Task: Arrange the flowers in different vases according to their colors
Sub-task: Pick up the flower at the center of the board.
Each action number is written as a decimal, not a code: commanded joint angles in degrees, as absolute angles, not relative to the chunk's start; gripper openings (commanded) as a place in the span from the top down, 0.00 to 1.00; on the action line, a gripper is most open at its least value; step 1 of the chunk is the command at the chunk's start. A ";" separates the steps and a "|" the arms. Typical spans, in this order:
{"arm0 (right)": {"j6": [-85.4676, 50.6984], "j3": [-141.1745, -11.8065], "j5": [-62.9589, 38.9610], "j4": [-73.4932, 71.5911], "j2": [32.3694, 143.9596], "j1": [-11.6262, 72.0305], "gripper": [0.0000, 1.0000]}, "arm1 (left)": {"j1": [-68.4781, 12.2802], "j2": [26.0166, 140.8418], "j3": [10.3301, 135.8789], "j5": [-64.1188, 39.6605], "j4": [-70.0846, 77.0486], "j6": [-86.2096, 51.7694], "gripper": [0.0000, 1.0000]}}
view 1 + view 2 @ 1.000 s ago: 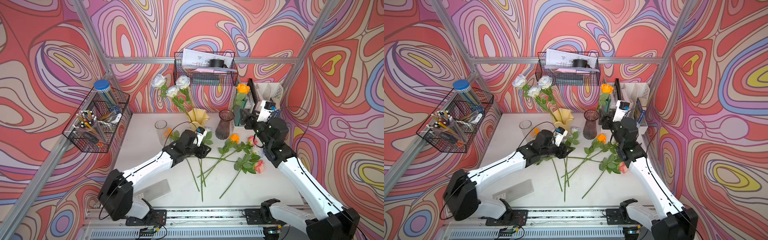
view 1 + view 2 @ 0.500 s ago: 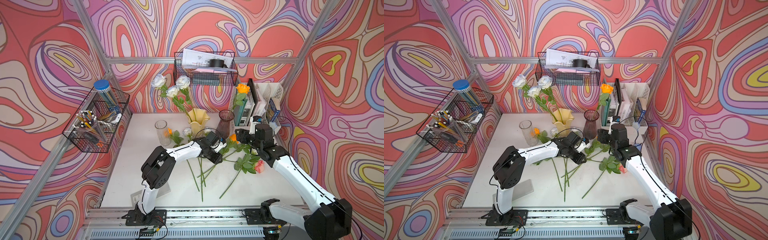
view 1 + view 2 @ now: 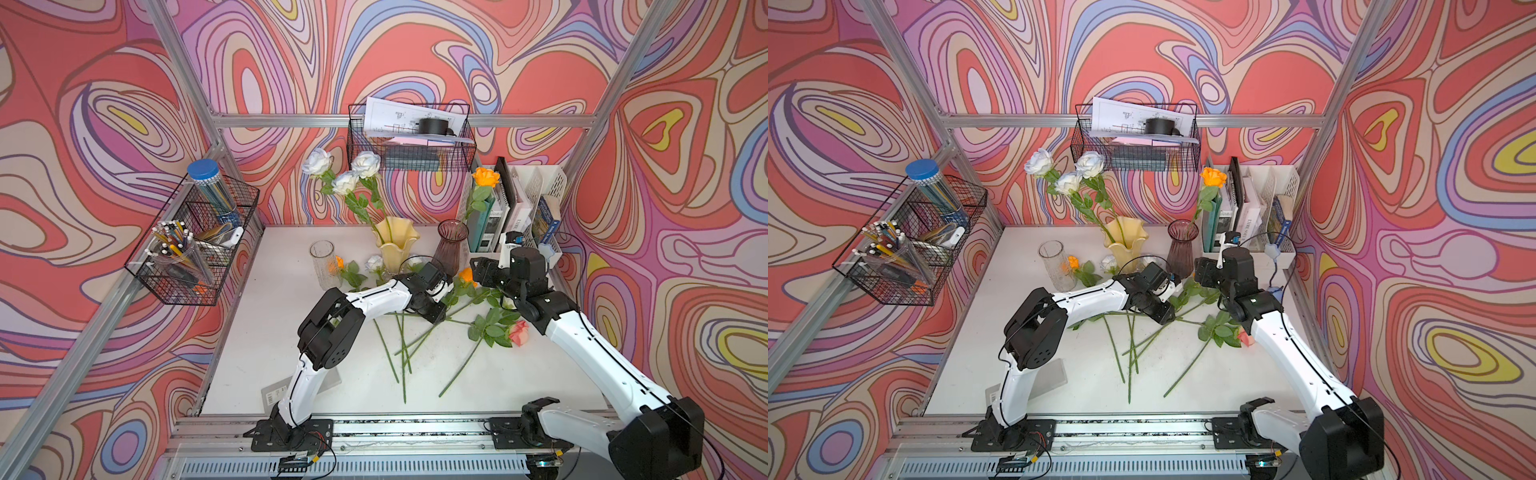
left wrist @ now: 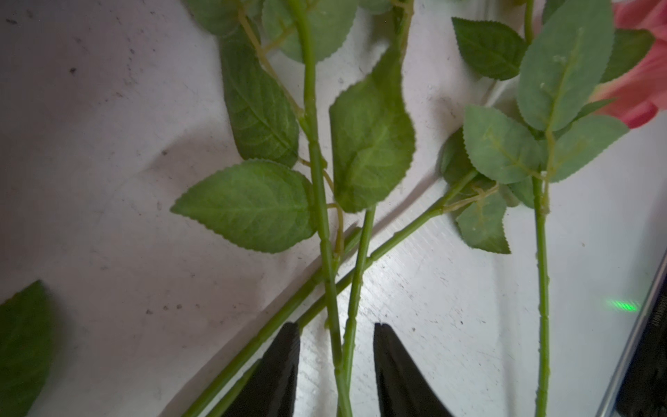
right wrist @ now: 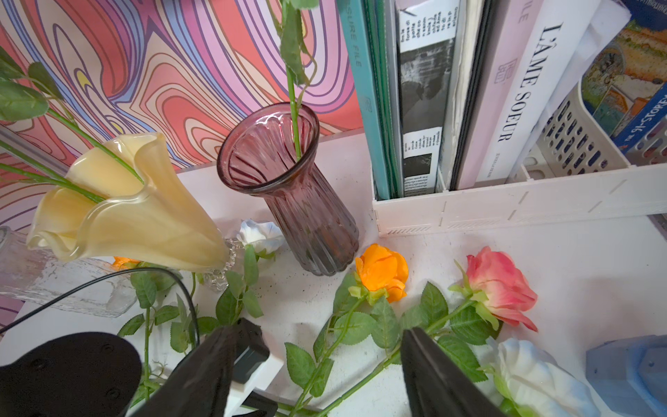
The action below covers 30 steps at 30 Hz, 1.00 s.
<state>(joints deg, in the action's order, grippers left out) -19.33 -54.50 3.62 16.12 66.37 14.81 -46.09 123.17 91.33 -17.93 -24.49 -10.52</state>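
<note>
Our left hand (image 4: pixel 335 326) has swung from the yellow vase (image 3: pixel 395 245) to the middle of the bench (image 3: pixel 266 340) and narrowed astride two crossed stems (image 4: pixel 325 231), not yet pinching them, so we judge a new pick is starting. Our right hand (image 5: pixel 319 330), wide open, has dropped toward the orange rose (image 5: pixel 382 270) near the back edge.

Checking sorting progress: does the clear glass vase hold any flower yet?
No, in a top view the clear glass vase stands empty; an orange rose lies beside it.

In the rack (image 5: pixel 505 213) at the desk's (image 5: pixel 577 260) back right corner, a white book spine (image 5: pixel 519 94) reads "L'ÂME SOEUR", a teal folder (image 5: pixel 357 72) ends in "SURE FILE", and a blue book (image 5: pixel 646 122) shows "STOREY"; other print is illegible.
</note>
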 commanded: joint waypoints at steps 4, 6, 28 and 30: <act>-18.36 -53.04 3.91 14.26 64.08 14.77 0.26 | -45.93 125.89 94.10 -15.11 -25.45 -10.90 0.62; -18.24 -52.87 3.87 14.19 63.94 14.77 0.26 | -45.88 126.52 94.82 -14.43 -25.59 -10.92 0.65; -15.60 -53.33 8.08 14.85 60.89 14.79 0.26 | -46.14 112.15 91.04 -12.37 -23.99 -9.60 1.00; -15.16 -53.46 9.33 15.16 59.70 14.77 0.26 | -46.22 107.52 89.50 -12.43 -23.60 -9.49 1.00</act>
<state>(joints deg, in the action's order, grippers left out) -16.75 -53.28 6.42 14.81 61.73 14.81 -46.09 115.42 90.28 -13.34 -24.58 -10.39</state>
